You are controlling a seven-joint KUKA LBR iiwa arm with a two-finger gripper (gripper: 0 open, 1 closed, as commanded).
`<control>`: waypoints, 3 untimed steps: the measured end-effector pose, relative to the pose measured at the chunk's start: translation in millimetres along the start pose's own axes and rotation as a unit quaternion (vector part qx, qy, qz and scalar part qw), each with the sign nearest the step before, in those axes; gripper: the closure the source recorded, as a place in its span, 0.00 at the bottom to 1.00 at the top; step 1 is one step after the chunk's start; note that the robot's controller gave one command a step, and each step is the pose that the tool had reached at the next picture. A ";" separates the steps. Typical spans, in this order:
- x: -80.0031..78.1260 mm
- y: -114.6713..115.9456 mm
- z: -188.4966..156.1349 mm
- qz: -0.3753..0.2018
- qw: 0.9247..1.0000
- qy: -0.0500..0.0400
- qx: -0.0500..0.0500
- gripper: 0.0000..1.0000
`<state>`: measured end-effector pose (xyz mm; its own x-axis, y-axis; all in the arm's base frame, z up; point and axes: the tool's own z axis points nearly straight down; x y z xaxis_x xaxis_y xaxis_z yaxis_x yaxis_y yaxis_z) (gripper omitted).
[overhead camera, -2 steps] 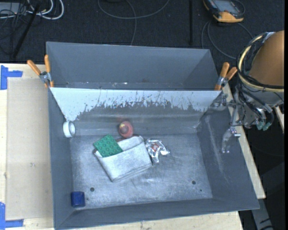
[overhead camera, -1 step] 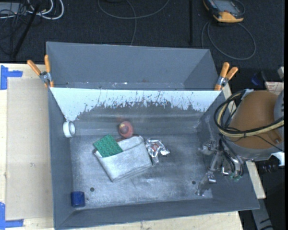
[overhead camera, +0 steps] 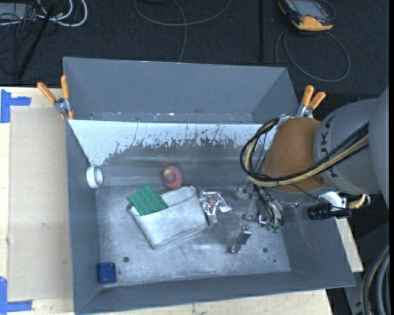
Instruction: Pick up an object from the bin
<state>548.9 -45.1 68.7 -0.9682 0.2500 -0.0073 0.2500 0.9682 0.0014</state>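
Dark floor with loose cables lies behind the grey metal bin (overhead camera: 184,104), which takes the middle of the frame. From the right side the arm comes in, with its orange wrist cover (overhead camera: 292,153), and the gripper (overhead camera: 240,240) is low over a bare part of the bin floor, right of centre and a little below.

Just to its left, near but apart from it, we see a crumpled silver foil piece (overhead camera: 214,204). Further left a flat green studded block (overhead camera: 148,199) rests on a pale grey rectangular pad (overhead camera: 177,222). Above them, near the back wall, lie a small pink round thing (overhead camera: 172,174) and, at the left wall, a white short cylinder (overhead camera: 92,175). A small blue cube (overhead camera: 106,272) sits alone in the lower left corner.

The jaws appear to be open. Nothing appears to be between them, so we judge that the task is at its beginning: no object is taken yet, and closing on something and lifting it remain. The foil piece is perhaps the nearest candidate.
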 end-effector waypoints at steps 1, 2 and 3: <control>-20.0 75.6 -3.6 -0.077 0.997 -0.001 -0.001 0.00; -23.3 75.6 -8.2 -0.078 0.997 -0.005 -0.002 1.00; -20.5 93.2 -156.5 -0.063 0.998 -0.001 -0.001 1.00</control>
